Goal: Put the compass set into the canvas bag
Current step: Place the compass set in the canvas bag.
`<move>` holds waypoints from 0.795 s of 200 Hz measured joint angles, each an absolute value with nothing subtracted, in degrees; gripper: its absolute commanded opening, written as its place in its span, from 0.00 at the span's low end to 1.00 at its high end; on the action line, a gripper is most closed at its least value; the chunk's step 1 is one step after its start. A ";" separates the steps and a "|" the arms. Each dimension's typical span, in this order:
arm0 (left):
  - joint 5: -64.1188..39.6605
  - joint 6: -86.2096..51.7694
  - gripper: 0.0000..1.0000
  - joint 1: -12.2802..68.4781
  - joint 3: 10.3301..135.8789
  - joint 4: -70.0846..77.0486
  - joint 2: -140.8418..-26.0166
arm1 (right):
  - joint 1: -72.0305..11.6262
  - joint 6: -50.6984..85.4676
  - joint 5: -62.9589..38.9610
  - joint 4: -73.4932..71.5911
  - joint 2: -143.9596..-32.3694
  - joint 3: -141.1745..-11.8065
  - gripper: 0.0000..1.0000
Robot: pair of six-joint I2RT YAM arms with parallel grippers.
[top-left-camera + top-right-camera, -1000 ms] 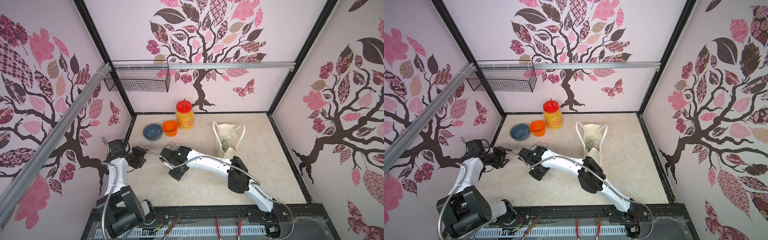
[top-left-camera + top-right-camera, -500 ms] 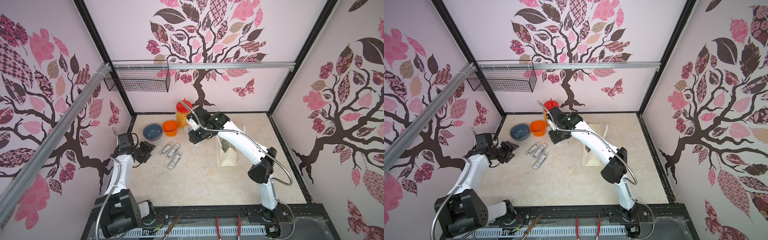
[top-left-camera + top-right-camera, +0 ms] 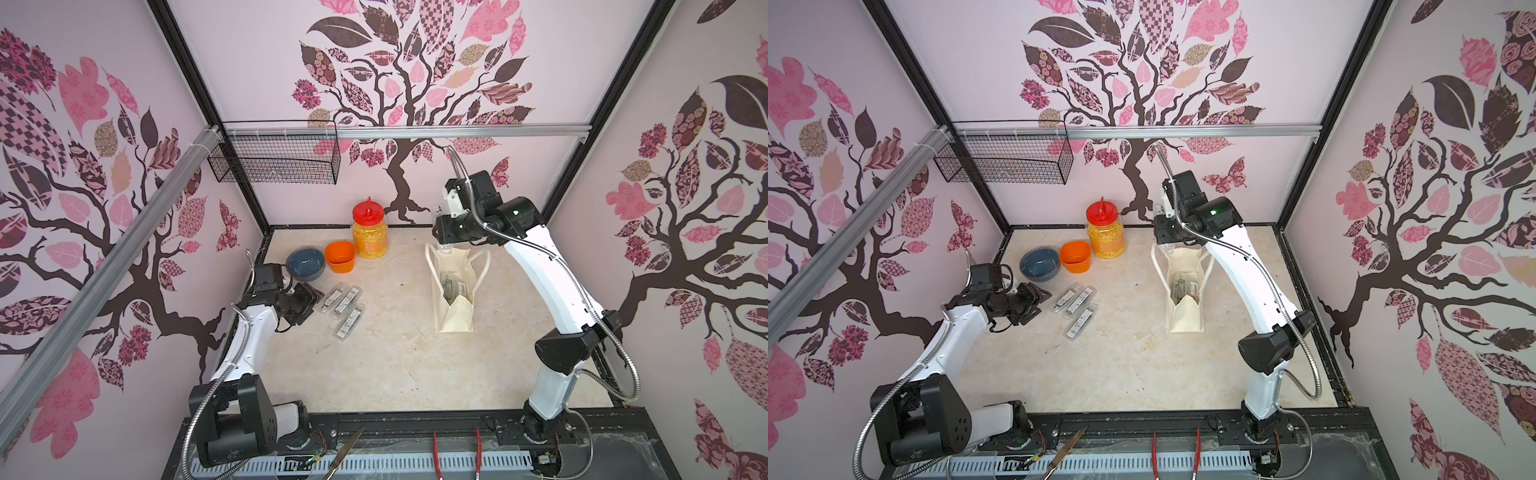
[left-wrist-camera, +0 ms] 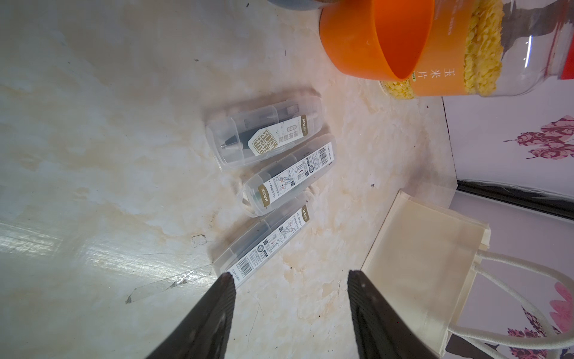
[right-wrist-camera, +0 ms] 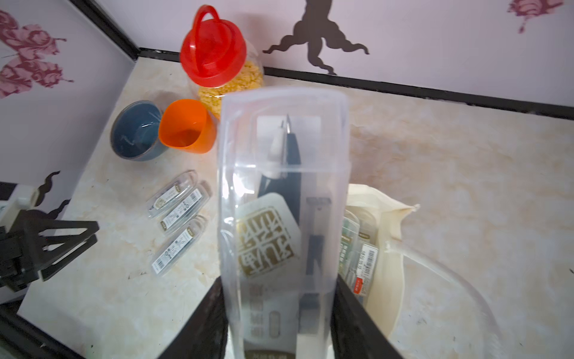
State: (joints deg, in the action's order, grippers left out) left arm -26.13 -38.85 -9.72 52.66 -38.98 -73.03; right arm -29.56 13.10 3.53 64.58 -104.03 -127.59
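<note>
My right gripper is shut on a compass set, a clear plastic case with a gold label. It hangs over the far end of the canvas bag, which stands open at the right of the table, and above the other cases that lie inside. Three more compass sets lie side by side on the table at the left. My left gripper is open just beside them, with one fingertip over the end of the nearest case. In both top views the right gripper hides most of its case.
An orange cup, a blue bowl and a red-lidded jar of yellow flakes stand at the back left. A wire basket hangs on the back wall. Red-handled tools lie on the front rail.
The right arm has swung from the cases at the left, past the jar, to above the bag with one case in its grip. The left gripper has shifted closer to the remaining cases.
</note>
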 measured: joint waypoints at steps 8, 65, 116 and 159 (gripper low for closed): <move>-26.13 -38.83 0.62 -9.72 52.66 -38.98 -73.03 | -28.77 13.10 4.21 64.14 -103.15 -125.23 0.49; -26.15 -38.76 0.62 -9.72 51.75 -38.52 -72.79 | -26.92 14.57 7.70 59.94 -101.19 -105.12 0.50; -26.17 -38.61 0.62 -9.69 50.74 -38.59 -72.40 | -26.92 15.90 9.50 56.88 -101.19 -97.27 0.50; -26.22 -38.61 0.62 -9.69 49.78 -38.41 -72.05 | -26.81 16.16 9.76 53.84 -101.21 -93.10 0.50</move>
State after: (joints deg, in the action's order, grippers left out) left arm -26.22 -38.61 -9.69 49.78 -38.41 -72.05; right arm -26.81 16.16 9.76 53.84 -101.21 -93.10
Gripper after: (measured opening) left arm 0.616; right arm 0.500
